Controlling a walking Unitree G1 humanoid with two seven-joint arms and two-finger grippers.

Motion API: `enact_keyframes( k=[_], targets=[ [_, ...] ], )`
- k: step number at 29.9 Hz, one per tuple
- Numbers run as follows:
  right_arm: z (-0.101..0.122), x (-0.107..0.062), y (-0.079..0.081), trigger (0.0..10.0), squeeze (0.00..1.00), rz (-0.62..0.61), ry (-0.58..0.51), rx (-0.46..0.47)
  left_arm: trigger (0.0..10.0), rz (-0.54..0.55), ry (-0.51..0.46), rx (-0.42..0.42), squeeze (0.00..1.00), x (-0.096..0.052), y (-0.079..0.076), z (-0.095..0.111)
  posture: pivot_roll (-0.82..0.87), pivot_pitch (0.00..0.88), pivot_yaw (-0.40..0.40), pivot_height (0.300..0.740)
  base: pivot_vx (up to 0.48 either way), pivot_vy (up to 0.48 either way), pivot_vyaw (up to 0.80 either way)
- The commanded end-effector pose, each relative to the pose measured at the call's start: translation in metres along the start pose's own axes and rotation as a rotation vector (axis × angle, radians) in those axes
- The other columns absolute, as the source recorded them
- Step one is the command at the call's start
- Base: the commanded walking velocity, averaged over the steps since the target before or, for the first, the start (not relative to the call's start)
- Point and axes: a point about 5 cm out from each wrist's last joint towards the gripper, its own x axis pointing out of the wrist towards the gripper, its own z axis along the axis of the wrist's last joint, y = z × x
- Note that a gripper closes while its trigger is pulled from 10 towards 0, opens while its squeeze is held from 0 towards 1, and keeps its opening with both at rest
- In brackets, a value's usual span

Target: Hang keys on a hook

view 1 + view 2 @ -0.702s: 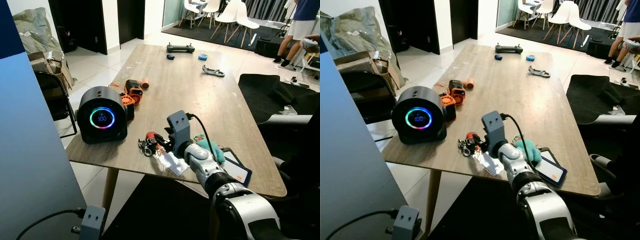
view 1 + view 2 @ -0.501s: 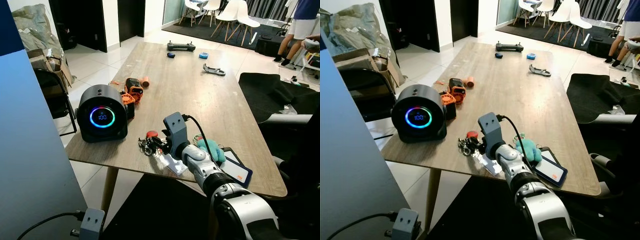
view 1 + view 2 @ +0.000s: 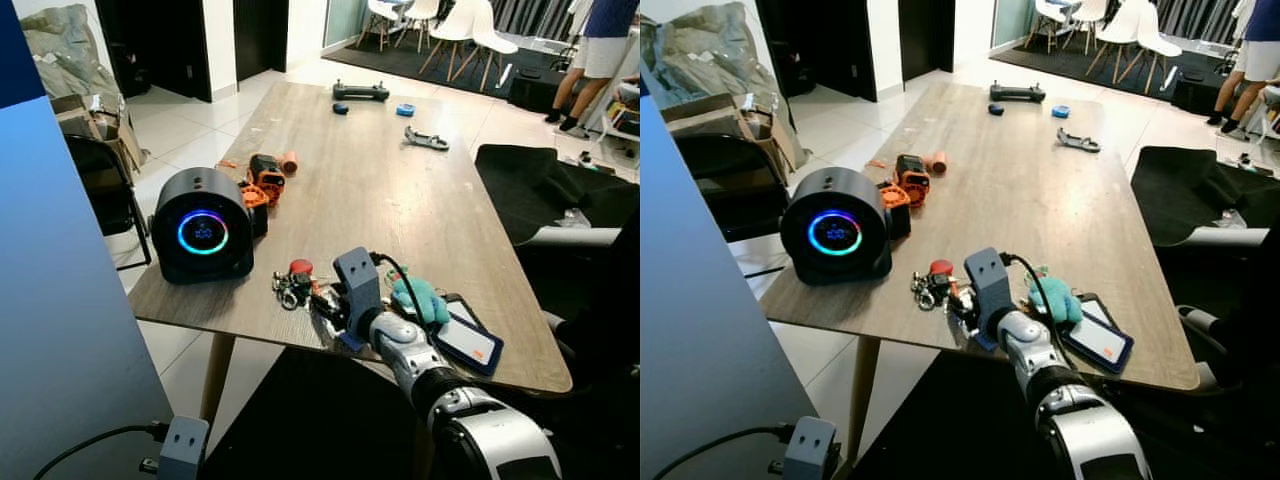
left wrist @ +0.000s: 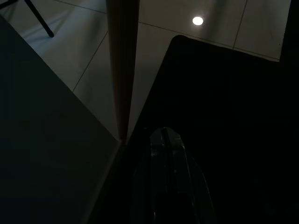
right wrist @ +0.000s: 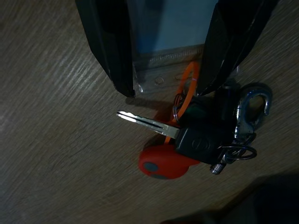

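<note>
Looking down at a long wooden table (image 3: 400,200) in a tiled room, I see white chairs (image 3: 455,25) beyond it and a person's legs (image 3: 585,70) at the far right. The keys (image 3: 293,287) lie near the table's front edge, beside a round black speaker (image 3: 203,223). My right gripper (image 5: 166,79) hovers right at them, fingers spread, tips touching the bunch. Since 0.7 s ago it has come lower over them. The left gripper (image 4: 163,149) hangs idle with fingers pressed together.

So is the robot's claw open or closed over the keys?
Open. In the right wrist view, the right gripper has its two black fingers spread apart, above the keys lying on the table.
</note>
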Motion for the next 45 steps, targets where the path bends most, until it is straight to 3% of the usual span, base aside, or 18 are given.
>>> enact_keyframes(
  k=[1, 13, 27, 45],
  targets=[
    [-0.004, -0.002, 0.0, 10.0, 0.0, -0.001, -0.003, -0.003, 10.0, -0.006, 0.016, -0.013, 0.0, -0.001, -0.005, -0.004, 0.08, 0.105, -0.074, 0.74, 0.0, 0.0, 0.0],
    [0.001, -0.001, -0.001, 10.0, 0.0, -0.006, -0.016, -0.011, 10.0, -0.002, 0.016, -0.012, 0.0, -0.001, -0.004, -0.003, 0.09, 0.094, -0.075, 0.74, 0.0, 0.0, 0.0],
    [-0.016, -0.01, 0.001, 10.0, 0.0, -0.012, -0.036, 0.017, 10.0, -0.003, 0.012, -0.01, 0.0, -0.001, -0.003, -0.003, 0.09, 0.08, -0.07, 0.74, 0.0, 0.0, 0.0],
    [-0.014, -0.01, 0.004, 10.0, 0.0, -0.002, -0.071, 0.03, 10.0, 0.005, 0.007, -0.012, 0.0, 0.0, -0.002, -0.001, 0.09, 0.084, -0.075, 0.74, 0.0, 0.0, 0.0]
  ],
)
